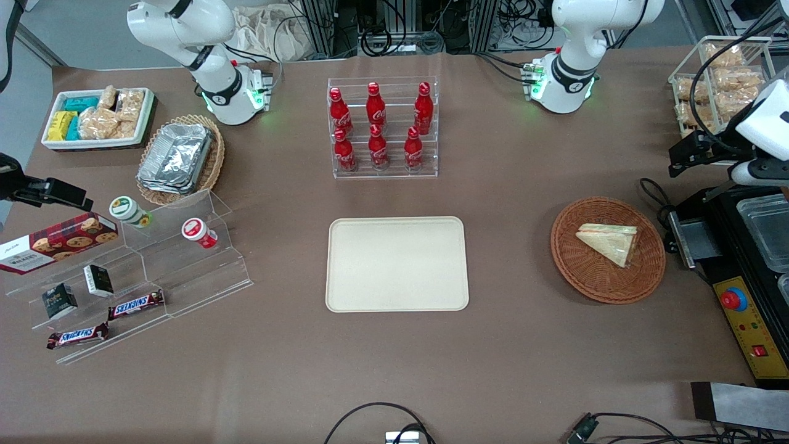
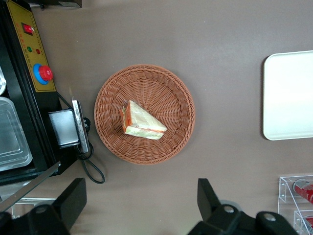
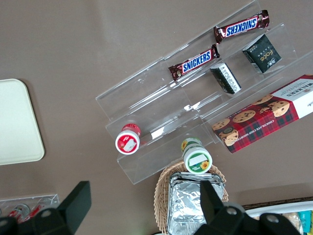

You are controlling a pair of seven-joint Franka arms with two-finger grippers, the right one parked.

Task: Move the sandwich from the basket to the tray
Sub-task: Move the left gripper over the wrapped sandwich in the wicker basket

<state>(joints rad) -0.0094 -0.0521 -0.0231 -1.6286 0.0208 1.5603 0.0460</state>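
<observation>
The task is at its opening step, the approach. The gripper [image 2: 142, 203] hangs high above the table with its fingers spread wide and nothing between them. The sandwich [image 2: 141, 121] lies below it in the middle of the basket [image 2: 166, 83], untouched, and the tray [image 2: 288, 98] sits well apart. Next, I judge, the gripper must descend over the wedge and straddle it before closing.

the left arm reaches out high over the table. its gripper [image 2: 142, 203] points down, fingers [image 2: 73, 196] wide apart.
</observation>
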